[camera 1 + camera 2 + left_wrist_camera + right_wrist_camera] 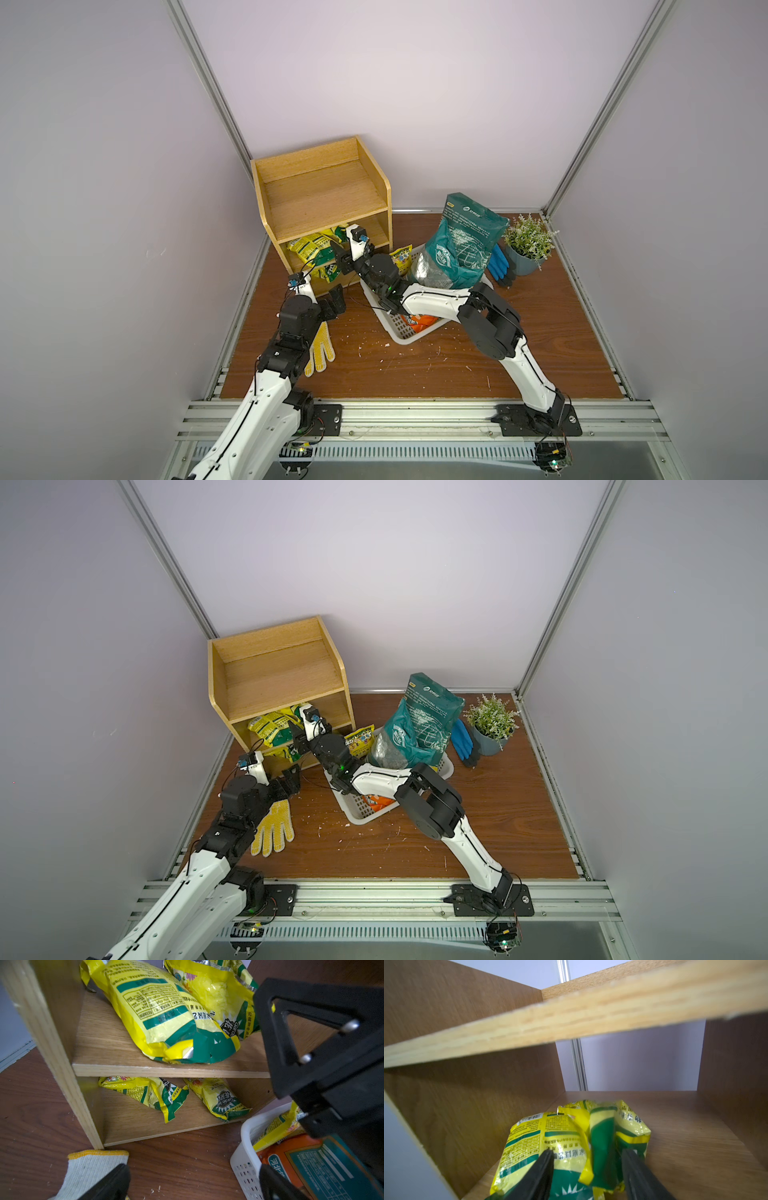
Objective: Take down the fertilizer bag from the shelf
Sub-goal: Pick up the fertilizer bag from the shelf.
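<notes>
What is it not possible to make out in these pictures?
Right wrist view: whether the right gripper pinches the yellow fertilizer bags; crumpled foil hides the contact.
Both top views: most contents of the white basket, covered by the right arm.
Left wrist view: one of those bags on the shelf, partly behind the right gripper.

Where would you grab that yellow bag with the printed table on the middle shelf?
On the yellow bag, pinch the thin green sealed end facing the open front of the shelf. Probably come in level from that front; top and sides are closed off.
</notes>
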You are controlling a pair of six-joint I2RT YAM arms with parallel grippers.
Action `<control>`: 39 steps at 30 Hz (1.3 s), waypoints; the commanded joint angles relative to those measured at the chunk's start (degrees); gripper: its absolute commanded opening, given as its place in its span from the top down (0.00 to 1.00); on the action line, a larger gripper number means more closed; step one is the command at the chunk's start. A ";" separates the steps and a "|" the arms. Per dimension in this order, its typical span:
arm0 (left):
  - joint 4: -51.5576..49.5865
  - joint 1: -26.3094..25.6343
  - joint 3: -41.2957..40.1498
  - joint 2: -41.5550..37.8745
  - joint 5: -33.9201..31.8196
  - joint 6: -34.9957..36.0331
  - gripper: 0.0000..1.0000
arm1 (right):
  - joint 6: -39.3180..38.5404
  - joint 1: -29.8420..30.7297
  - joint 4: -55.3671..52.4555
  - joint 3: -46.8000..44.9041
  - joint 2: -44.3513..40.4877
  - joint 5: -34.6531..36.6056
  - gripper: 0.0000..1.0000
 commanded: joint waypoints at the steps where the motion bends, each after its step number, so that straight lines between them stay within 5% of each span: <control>1: 1.00 0.91 -0.53 -0.60 0.51 -0.43 0.00 | -1.04 -0.36 -0.49 4.00 1.06 2.67 0.47; 9: 1.27 1.18 -0.58 -0.74 0.72 -0.57 0.00 | -2.17 -0.95 0.63 3.28 0.13 3.85 1.00; 30: 2.19 1.45 -1.86 -1.10 0.10 -0.89 0.00 | -9.43 -1.40 13.30 -17.33 -22.04 3.43 1.00; 39: 2.33 1.45 -1.62 0.09 0.17 -0.58 0.00 | -9.31 -0.17 6.79 -29.87 -36.73 -0.31 1.00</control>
